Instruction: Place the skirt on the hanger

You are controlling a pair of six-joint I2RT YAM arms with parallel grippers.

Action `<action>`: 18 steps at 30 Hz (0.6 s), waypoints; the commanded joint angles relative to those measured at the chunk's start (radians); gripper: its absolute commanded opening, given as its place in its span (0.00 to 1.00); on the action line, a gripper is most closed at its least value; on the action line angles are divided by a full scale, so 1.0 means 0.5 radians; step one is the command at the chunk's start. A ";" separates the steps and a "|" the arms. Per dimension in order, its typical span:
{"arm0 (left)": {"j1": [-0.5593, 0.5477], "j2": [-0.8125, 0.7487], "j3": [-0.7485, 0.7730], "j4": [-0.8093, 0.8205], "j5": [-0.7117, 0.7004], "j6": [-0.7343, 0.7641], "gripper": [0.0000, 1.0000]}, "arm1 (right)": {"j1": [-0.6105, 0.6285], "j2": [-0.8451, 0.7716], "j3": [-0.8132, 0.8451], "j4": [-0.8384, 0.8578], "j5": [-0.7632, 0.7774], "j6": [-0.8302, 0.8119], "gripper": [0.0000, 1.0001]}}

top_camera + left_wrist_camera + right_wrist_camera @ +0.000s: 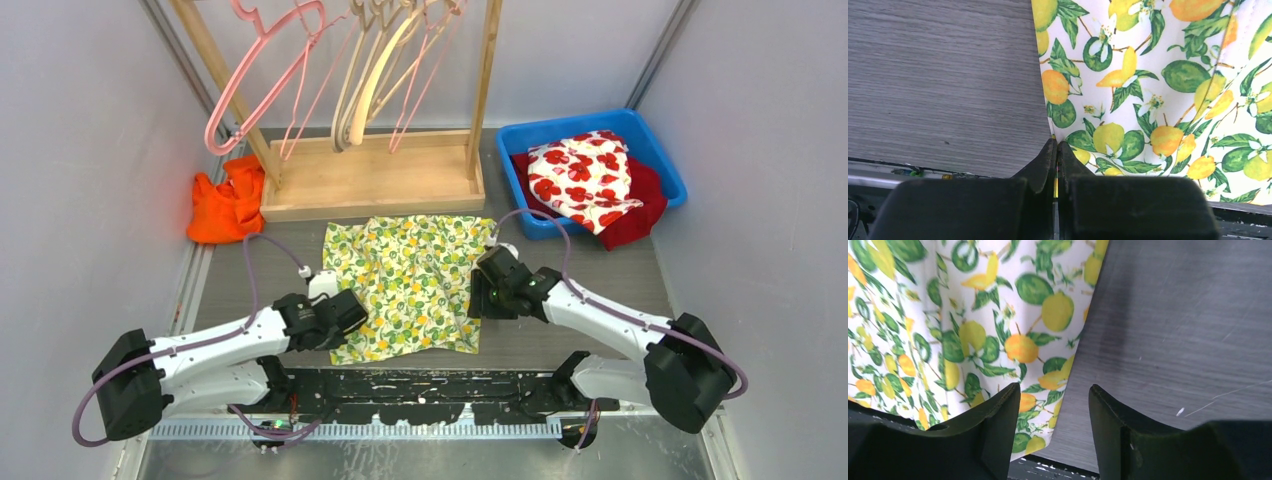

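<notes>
The skirt (410, 280), white with a lemon and lime print, lies flat on the grey table in front of the rack. My left gripper (355, 312) is at its left edge near the front corner, shut on that edge, with a yellow sliver of cloth between the fingers (1057, 145). My right gripper (480, 290) is open at the skirt's right edge; in the right wrist view (1054, 390) its jaws straddle the hem of the skirt (973, 330). Several hangers (262, 75), pink and cream, hang on the wooden rack at the back.
The wooden rack's base (370, 180) stands just behind the skirt. An orange garment (228, 205) lies at its left. A blue bin (660, 150) at the back right holds a red poppy-print cloth (585, 180). Grey walls close in both sides.
</notes>
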 commanded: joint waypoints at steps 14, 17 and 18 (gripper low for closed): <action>0.009 0.115 0.014 0.247 0.027 0.071 0.00 | 0.259 0.263 -0.213 0.352 0.212 0.364 0.34; 0.009 0.119 0.027 0.250 0.026 0.096 0.00 | 0.276 0.263 -0.194 0.315 0.242 0.389 0.26; 0.008 0.121 0.032 0.254 0.026 0.104 0.00 | 0.286 0.230 -0.187 0.284 0.261 0.399 0.23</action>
